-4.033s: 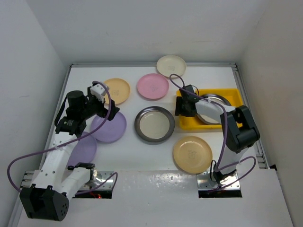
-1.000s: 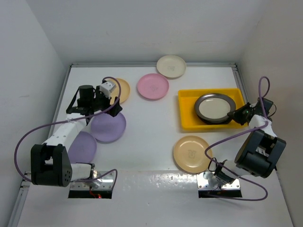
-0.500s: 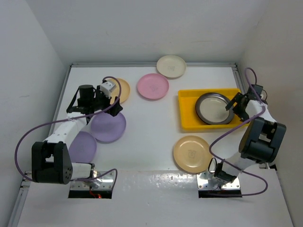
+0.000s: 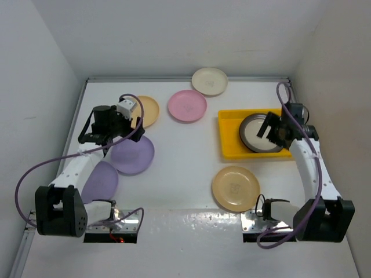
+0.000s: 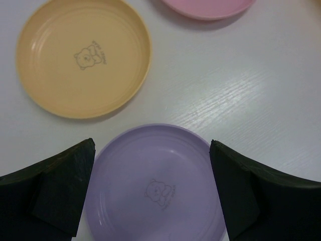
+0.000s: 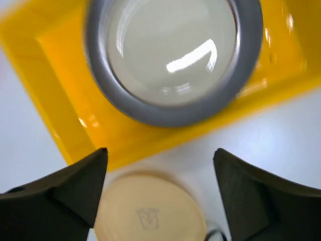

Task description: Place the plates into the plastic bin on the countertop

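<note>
Countertop (image 4: 191,133): bin (image 4: 229,149), cream plate (image 4: 210,81), pink plate (image 4: 187,105), orange plate (image 4: 149,110), tan plate (image 4: 235,189), purple plate (image 4: 133,155), second purple plate (image 4: 99,179).

The countertop (image 5: 251,95) is white and glossy, with a fine brushed grain showing in the left wrist view; thin bare metal edging (image 4: 185,79) runs along its top side in the overhead view. The plastic bin (image 6: 60,90) is bright yellow, smooth and shiny, with small white glints on its walls. The steel-rimmed plate (image 6: 173,50) has a dull grey, satin metal rim and a glossy cream centre that carries a sharp reflection. The purple plate (image 5: 153,186), the yellow-orange plate (image 5: 83,55) at upper left, the pink plate (image 5: 208,7) and the tan plate (image 6: 150,211) look like smooth, matt plastic. On the left gripper (image 5: 152,160) the fingers (image 5: 55,191) are black and matt.
</note>
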`<action>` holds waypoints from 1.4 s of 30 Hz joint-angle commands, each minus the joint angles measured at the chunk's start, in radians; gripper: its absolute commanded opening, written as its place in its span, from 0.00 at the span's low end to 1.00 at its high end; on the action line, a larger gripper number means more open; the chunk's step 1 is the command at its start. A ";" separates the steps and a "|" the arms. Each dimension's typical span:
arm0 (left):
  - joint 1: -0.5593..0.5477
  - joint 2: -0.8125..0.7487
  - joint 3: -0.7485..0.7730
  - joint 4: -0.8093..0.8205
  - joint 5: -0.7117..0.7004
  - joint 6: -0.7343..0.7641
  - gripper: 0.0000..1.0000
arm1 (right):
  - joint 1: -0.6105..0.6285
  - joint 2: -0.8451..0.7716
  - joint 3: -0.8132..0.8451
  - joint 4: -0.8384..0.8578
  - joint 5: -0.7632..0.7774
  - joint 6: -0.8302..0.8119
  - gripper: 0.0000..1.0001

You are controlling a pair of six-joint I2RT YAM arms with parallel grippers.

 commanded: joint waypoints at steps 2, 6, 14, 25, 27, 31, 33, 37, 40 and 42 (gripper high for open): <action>0.003 -0.127 -0.046 -0.022 -0.082 -0.031 0.96 | 0.053 -0.093 -0.185 -0.311 0.025 0.130 0.89; 0.003 -0.245 -0.099 -0.022 -0.082 -0.031 0.96 | 0.142 -0.176 -0.429 -0.238 -0.035 0.202 0.85; 0.003 -0.419 -0.129 -0.013 -0.135 -0.079 0.96 | 0.216 -0.158 -0.532 -0.108 0.087 0.345 0.74; -0.008 -0.497 -0.167 -0.041 -0.177 -0.102 0.96 | 0.322 -0.110 -0.617 -0.001 0.115 0.420 0.08; -0.017 -0.506 -0.178 -0.041 -0.177 -0.102 0.96 | 0.380 -0.118 -0.632 -0.004 0.123 0.437 0.00; -0.026 -0.506 -0.190 -0.021 -0.195 -0.083 0.97 | 0.412 -0.149 -0.631 0.013 0.185 0.463 0.00; -0.026 -0.506 -0.199 -0.012 -0.195 -0.083 0.97 | 0.397 -0.141 -0.609 0.040 0.195 0.463 0.00; -0.026 -0.506 -0.199 -0.012 -0.195 -0.083 0.97 | 0.377 -0.109 -0.562 0.068 0.210 0.493 0.00; -0.026 -0.506 -0.199 -0.012 -0.195 -0.083 0.97 | 0.371 -0.085 -0.533 0.099 0.199 0.506 0.00; -0.026 -0.516 -0.208 -0.012 -0.204 -0.074 0.97 | 0.365 -0.077 -0.523 0.116 0.195 0.500 0.00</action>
